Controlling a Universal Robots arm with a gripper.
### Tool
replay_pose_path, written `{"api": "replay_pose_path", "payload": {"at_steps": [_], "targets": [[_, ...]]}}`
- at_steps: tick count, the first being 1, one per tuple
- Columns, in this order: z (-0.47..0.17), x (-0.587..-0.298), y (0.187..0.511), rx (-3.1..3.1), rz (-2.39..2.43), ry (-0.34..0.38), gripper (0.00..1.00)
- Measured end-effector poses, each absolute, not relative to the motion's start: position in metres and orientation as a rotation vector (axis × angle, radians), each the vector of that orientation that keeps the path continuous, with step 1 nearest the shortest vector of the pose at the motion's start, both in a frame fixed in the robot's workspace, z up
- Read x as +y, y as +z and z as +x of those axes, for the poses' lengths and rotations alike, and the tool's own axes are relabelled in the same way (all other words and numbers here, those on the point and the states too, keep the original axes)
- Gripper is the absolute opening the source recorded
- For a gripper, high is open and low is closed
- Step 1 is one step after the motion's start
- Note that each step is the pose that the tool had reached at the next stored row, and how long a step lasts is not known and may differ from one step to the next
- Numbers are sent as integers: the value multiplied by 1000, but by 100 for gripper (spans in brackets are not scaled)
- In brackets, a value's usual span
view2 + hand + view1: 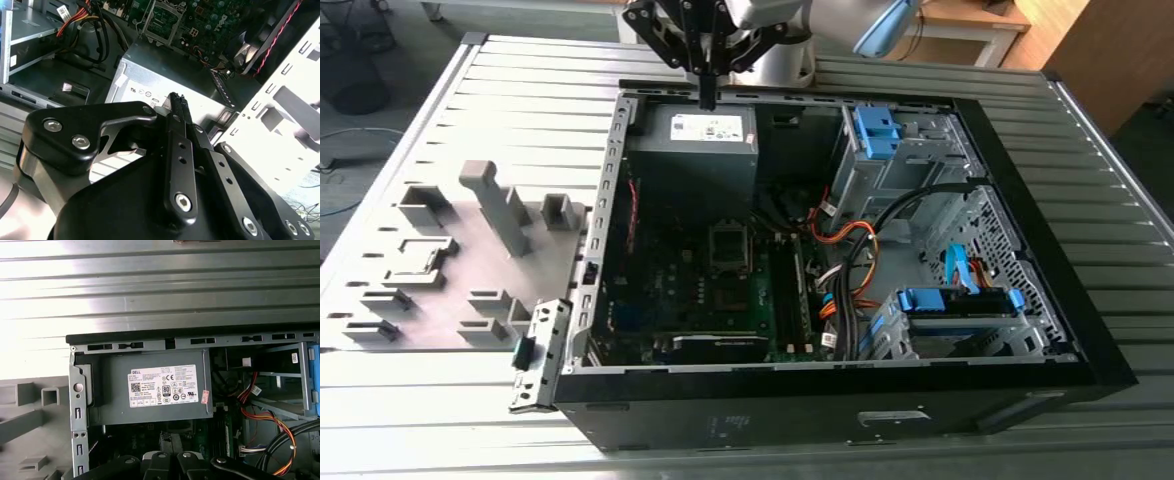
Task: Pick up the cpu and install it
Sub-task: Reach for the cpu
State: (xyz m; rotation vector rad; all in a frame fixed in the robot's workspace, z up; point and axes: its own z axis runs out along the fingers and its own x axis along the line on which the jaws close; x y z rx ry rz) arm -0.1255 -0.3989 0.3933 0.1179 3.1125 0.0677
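Note:
My gripper (707, 98) hangs over the far edge of the open computer case (1041, 250), just above the grey power supply (707, 150) with its white label. In the second wrist view the two black fingertips (177, 100) are pressed together, and I see nothing between them. The power supply (165, 75) lies right below them. Deeper in the case, the motherboard's square socket (727, 245) sits in the middle of the board; it is also in the second wrist view (162, 20). The cpu is out of view.
A grey fixture plate (454, 260) with several upright blocks lies at the exterior view's left of the case. Blue drive caddies (874, 130) and orange cables (847, 250) fill the case's other side. Ribbed metal table (150, 295) runs beyond the case.

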Motion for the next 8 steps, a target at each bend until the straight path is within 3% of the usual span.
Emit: {"api": "replay_pose_path", "payload": {"at_steps": [8], "targets": [[-130,-399,393,3112,118,68,11]]}}
